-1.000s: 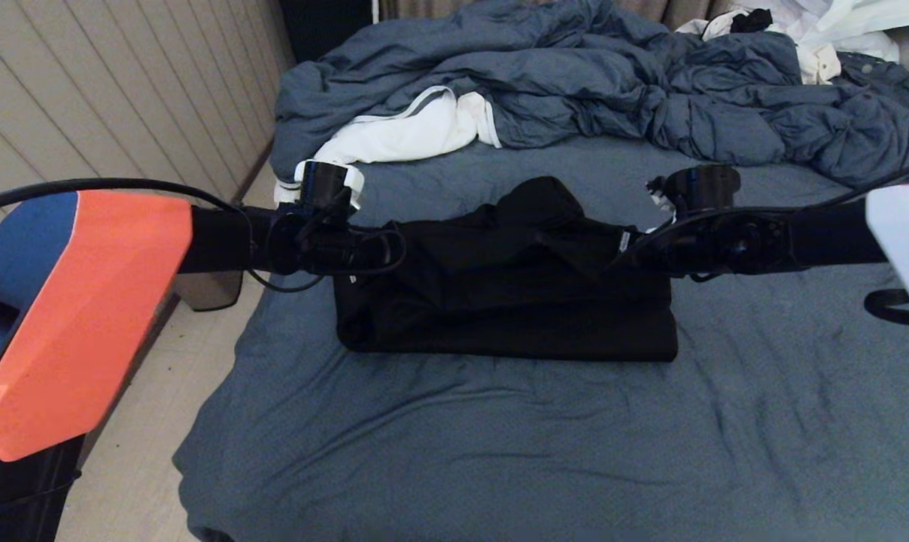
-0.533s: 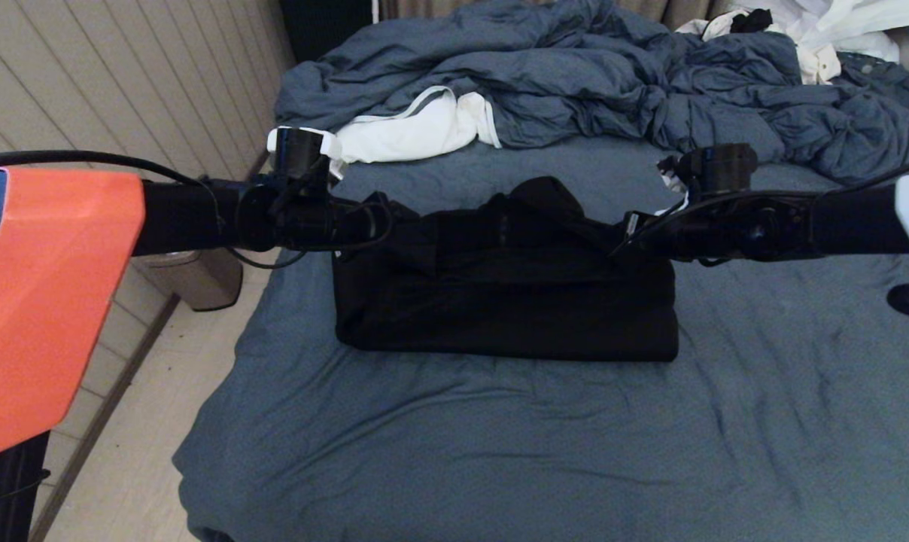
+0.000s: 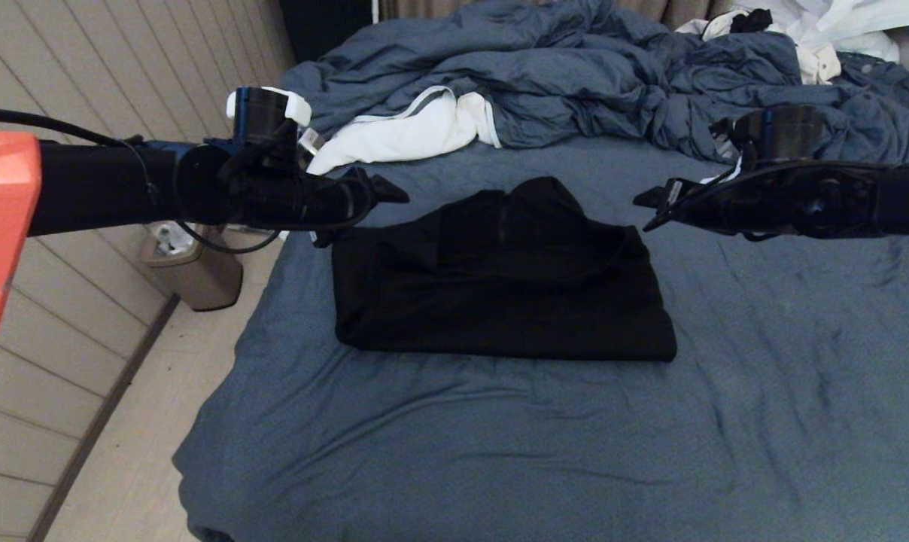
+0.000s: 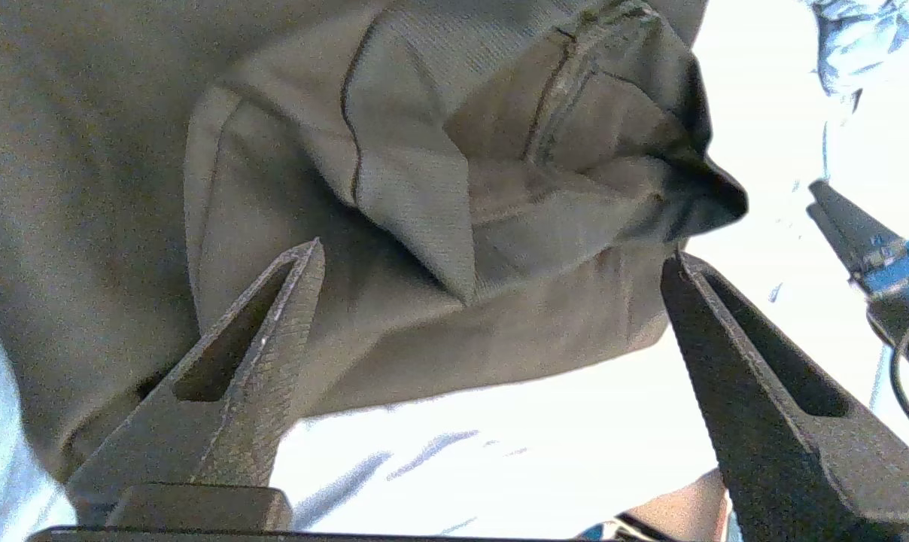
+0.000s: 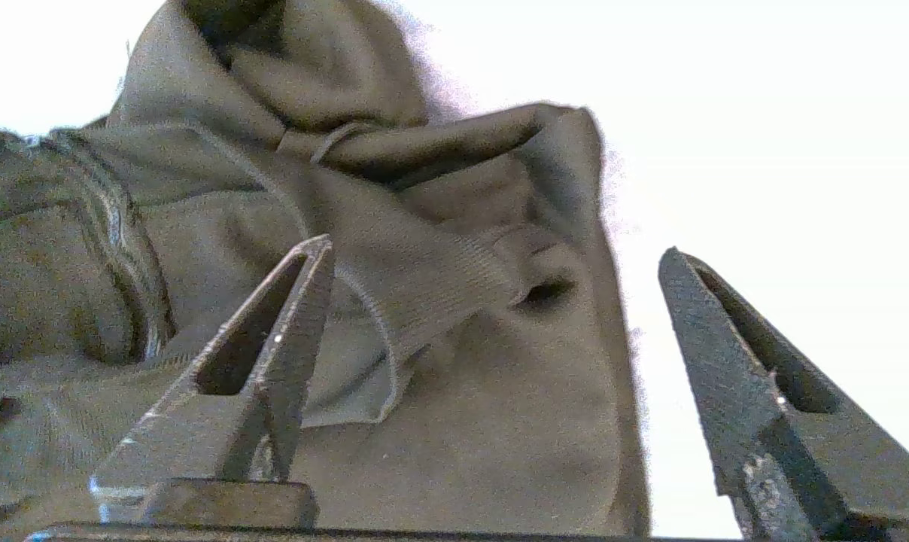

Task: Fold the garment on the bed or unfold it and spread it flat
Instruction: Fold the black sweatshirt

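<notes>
The black garment lies folded into a thick rectangle in the middle of the bed, its hood bunched along the far edge. My left gripper hovers above the garment's far left corner, open and empty. My right gripper hovers above the far right corner, also open and empty. In the left wrist view the open gripper frames folded cloth lying below it. The right wrist view has the open gripper over a cuff and the garment's side edge.
A rumpled blue-grey duvet fills the far end of the bed, with white clothing on its left and more at the far right. A small bin stands on the floor by the panelled wall, left of the bed.
Both grippers have opened and let go of the garment's far edge, which now lies on the fold. Both arms have risen and drawn apart, left arm leftward, right arm rightward.
</notes>
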